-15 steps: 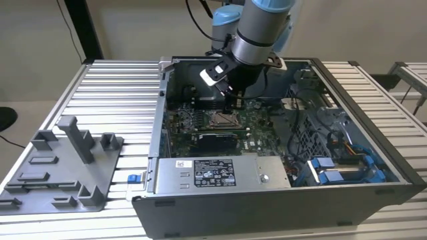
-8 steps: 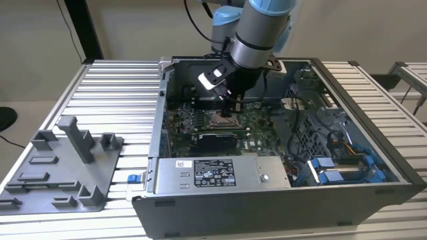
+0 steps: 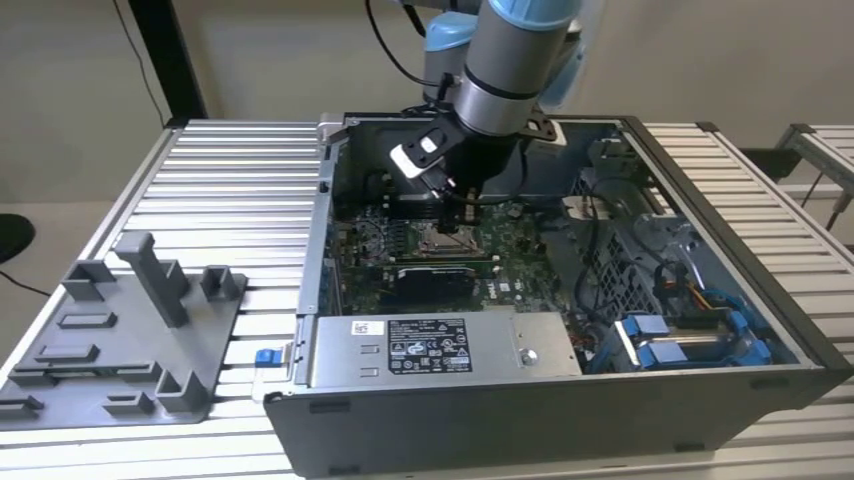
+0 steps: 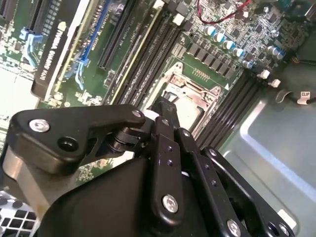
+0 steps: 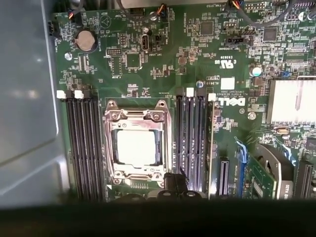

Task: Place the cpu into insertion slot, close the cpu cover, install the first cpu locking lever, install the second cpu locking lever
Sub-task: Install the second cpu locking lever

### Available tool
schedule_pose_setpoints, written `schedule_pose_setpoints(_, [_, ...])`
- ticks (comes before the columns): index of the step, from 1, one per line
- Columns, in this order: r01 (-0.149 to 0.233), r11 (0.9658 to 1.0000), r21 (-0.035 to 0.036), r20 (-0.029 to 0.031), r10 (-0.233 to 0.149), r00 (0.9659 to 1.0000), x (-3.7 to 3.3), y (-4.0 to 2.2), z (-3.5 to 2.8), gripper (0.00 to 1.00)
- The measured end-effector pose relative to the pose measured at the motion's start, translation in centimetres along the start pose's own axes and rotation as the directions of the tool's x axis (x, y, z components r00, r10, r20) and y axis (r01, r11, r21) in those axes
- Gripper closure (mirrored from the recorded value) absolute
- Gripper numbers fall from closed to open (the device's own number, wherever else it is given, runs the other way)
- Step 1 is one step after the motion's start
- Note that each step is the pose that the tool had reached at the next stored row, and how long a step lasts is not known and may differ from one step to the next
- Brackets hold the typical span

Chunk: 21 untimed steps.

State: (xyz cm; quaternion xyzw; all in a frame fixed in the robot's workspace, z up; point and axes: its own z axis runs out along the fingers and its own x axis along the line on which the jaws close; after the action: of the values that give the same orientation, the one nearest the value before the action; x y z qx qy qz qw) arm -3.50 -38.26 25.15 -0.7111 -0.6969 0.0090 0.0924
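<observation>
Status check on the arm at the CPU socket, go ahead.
Gripper low over the edge of the insertion slot. Cpu seated, cpu cover down around it. Nothing seen in the way.

Matt silvery metal cpu (image 5: pixel 136 148), shiny metal cpu cover (image 5: pixel 134 121), glossy green circuit board (image 5: pixel 163 59), matt black gripper (image 4: pixel 165 111), ribbed metal table (image 3: pixel 240 190).

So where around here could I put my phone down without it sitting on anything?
The ribbed table is bare between the grey fixture tray and the computer case. Inside the case it is crowded: gripper over the cpu, cables, power supply.
</observation>
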Motion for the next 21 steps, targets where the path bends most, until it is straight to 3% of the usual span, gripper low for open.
schedule_pose_setpoints(7, [-0.001,1.0,-0.0001,-0.0002,0.001,1.0,-0.04,-0.6,0.24,1.0])
schedule_pose_setpoints(13, [-0.006,1.0,-0.0008,-0.0031,0.006,1.0,-0.11,-1.55,0.78,1.0])
schedule_pose_setpoints(21, [-0.02,0.9998,-0.0018,-0.0231,0.02,0.9995,-0.22,-2.23,1.78,1.0])
